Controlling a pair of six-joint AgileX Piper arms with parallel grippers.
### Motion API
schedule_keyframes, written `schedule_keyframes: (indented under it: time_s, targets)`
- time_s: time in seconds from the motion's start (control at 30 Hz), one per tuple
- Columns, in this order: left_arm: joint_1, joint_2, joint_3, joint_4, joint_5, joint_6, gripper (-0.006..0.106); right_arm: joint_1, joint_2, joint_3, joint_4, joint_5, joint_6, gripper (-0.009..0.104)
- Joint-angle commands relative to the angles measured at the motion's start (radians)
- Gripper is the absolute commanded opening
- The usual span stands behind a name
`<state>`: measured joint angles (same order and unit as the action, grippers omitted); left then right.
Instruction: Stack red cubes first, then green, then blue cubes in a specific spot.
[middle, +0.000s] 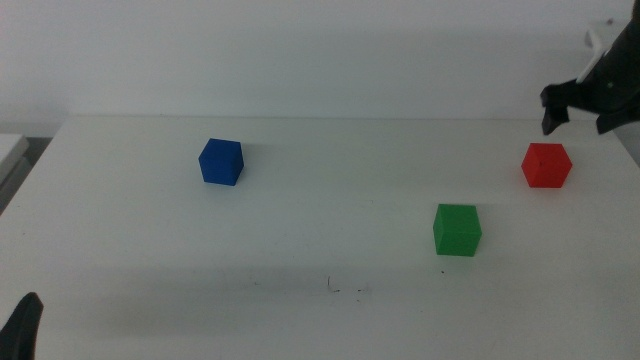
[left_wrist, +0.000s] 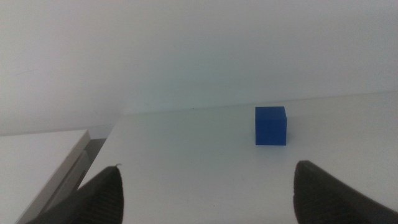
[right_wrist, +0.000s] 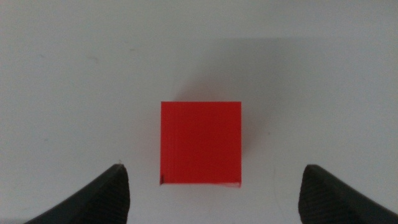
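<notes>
Faint dark scratch-like specks (middle: 345, 290) mark the white worktop (middle: 300, 215) near its front edge. Beyond them sits the small matte bright-green cube (middle: 457, 230); the small matte bright-red cube (middle: 546, 165) lies by the right edge, and the small matte deep-blue cube (middle: 221, 162) toward the far left. Right gripper (right_wrist: 211, 186) hovers above the red cube, fingers wide open, empty. Left gripper (left_wrist: 205, 190) waits at the front left corner, fingers spread, empty.

Red cube (right_wrist: 201, 143) sits on white table (right_wrist: 74, 74); R gripper (right_wrist: 211, 193) jaws spread wide either side.
</notes>
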<state>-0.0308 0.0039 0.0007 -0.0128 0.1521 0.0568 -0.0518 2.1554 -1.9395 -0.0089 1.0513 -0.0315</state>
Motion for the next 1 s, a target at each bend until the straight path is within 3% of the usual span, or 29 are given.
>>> schedule_keyframes:
  time_s: [0.0, 0.5, 0.63, 0.7, 0.87, 0.97]
  targets:
    - [0.001, -0.004, -0.001, -0.001, -0.013, -0.001, 0.094, -0.008, 0.025, -0.011, -0.011, -0.025, -0.011, 0.081]
    - [0.001, -0.004, -0.001, -0.001, -0.013, -0.001, 0.094, -0.006, 0.117, -0.011, -0.006, -0.119, -0.014, 0.081]
    - [0.001, -0.004, -0.001, -0.001, -0.013, -0.001, 0.094, -0.006, 0.145, -0.011, -0.006, -0.142, -0.014, 0.075]
    - [0.001, -0.004, -0.001, -0.001, -0.013, -0.001, 0.094, -0.006, 0.154, -0.011, -0.006, -0.150, -0.014, 0.065]
    - [0.001, -0.004, -0.001, -0.001, -0.013, -0.001, 0.094, -0.006, 0.161, -0.011, 0.026, -0.156, -0.014, 0.023]
    - [0.001, -0.004, -0.001, -0.001, -0.013, -0.001, 0.094, 0.003, 0.161, -0.011, 0.034, -0.121, -0.007, 0.010]
